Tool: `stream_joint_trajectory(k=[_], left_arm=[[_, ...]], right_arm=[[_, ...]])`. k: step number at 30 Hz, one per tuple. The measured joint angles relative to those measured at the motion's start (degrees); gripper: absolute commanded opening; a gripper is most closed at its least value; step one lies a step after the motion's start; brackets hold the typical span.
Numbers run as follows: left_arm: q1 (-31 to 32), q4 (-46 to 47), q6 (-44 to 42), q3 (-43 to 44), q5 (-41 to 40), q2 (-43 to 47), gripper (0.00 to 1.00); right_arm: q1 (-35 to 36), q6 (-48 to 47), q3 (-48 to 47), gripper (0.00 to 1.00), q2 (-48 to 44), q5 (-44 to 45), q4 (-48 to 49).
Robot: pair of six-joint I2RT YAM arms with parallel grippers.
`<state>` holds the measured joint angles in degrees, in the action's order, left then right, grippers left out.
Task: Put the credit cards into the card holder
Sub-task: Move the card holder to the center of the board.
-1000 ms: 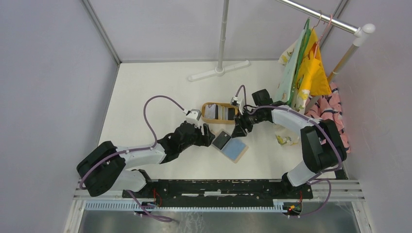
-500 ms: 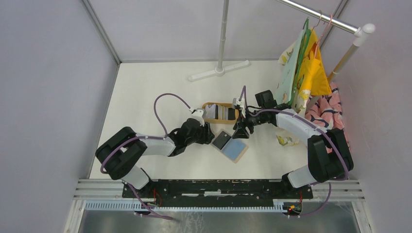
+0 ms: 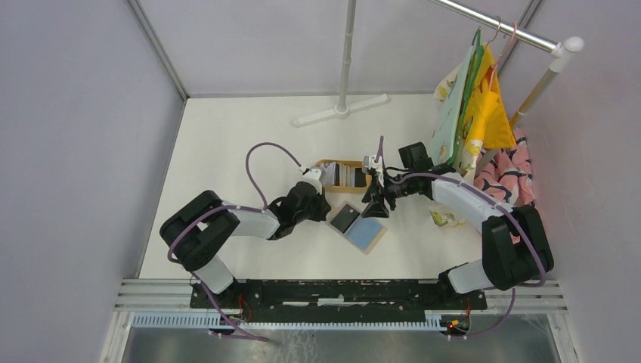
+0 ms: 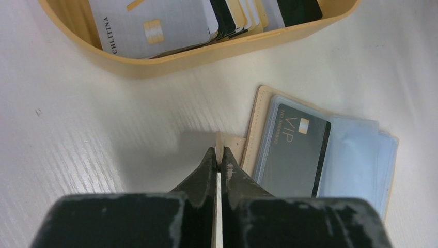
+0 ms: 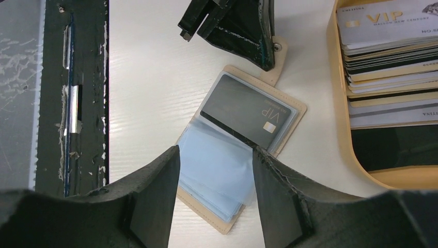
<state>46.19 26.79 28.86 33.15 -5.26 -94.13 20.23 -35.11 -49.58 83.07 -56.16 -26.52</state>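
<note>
The card holder [image 3: 361,229] lies open on the table, beige with light blue sleeves [image 5: 217,170]. A black VIP credit card [image 4: 294,152] sits in its left sleeve, also seen as the black card [image 5: 248,111]. My left gripper [image 4: 219,152] is shut on the holder's beige snap tab [image 4: 235,144] at its left edge; the snap button [image 5: 279,46] shows beside the fingers. My right gripper [image 5: 214,155] hovers open just above the blue sleeves, holding nothing. Several more credit cards [image 4: 155,26] stand stacked in the oval wooden tray [image 3: 342,161].
The wooden tray [image 5: 338,103] sits just behind the card holder. A white stand base [image 3: 340,112] lies at the back. Hanging clothes [image 3: 472,113] and a patterned cloth pile [image 3: 514,174] crowd the right side. A black rail [image 3: 340,291] runs along the near edge.
My left gripper has closed onto the holder's snap tab, and the left arm has lowered to the table. The right gripper shifted slightly and stays open.
</note>
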Motion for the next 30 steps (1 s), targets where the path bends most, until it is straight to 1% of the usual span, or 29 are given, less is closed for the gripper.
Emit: stream_joint_trajectory(k=[4,8,10,12,13,14,15,16,18,19,20,22,26,29,30], left_arm=[[0.0,0.6,0.7,-2.7,-0.7,2.1,0.02],[0.0,0.3,4.7,-9.7,-2.6,9.5,0.02],[0.2,0.3,7.8,-13.7,-4.1,13.9,0.02],[0.8,0.3,11.2,-17.3,-6.0,17.7,0.02],[1.5,0.1,12.9,-19.2,-7.2,19.7,0.02],[2.5,-0.1,14.9,-20.9,-8.5,21.6,0.02],[3.8,-0.7,16.5,-22.0,-9.9,23.3,0.02],[5.3,-1.7,17.9,-22.7,-11.4,24.8,0.06],[8.5,-3.8,20.0,-22.9,-14.0,26.9,0.2],[10.3,-5.1,21.1,-22.8,-15.5,27.8,0.29],[11.9,-6.7,22.0,-22.6,-16.8,28.8,0.38],[14.0,-9.9,23.2,-22.1,-18.7,30.1,0.51],[15.0,-17.2,24.4,-21.1,-22.3,34.7,0.72],[15.0,-23.1,23.6,-19.3,-25.2,40.2,0.87],[15.0,-24.7,22.8,-18.3,-26.3,41.6,0.92]], right_arm=[[0.0,-2.9,0.9,0.6,-2.0,-0.6,-0.1],[0.5,-7.2,2.0,0.61,-5.3,0.0,-0.1],[1.1,-9.3,2.9,0.64,-7.5,1.3,0.3],[2.4,-11.6,4.3,0.69,-10.4,3.7,1.5],[3.2,-12.5,5.0,0.73,-11.6,4.9,2.1],[4.2,-13.6,5.7,0.79,-13.1,6.6,3.0],[5.3,-14.7,6.5,0.91,-14.7,8.5,4.0],[6.3,-15.8,7.1,0.98,-16.2,10.4,5.1],[7.7,-16.6,7.7,0.98,-18.4,13.1,7.3],[8.1,-16.0,7.7,0.98,-19.1,14.4,9.3],[8.2,-14.8,7.4,0.98,-19.0,15.5,10.7],[8.2,-11.0,5.2,0.98,-16.9,16.5,12.9],[8.7,-4.2,-3.4,0.93,-7.8,15.0,13.7],[9.7,1.6,-5.1,0.89,-4.7,17.6,16.9],[10.0,4.5,-5.1,0.84,-4.2,19.3,17.8]])
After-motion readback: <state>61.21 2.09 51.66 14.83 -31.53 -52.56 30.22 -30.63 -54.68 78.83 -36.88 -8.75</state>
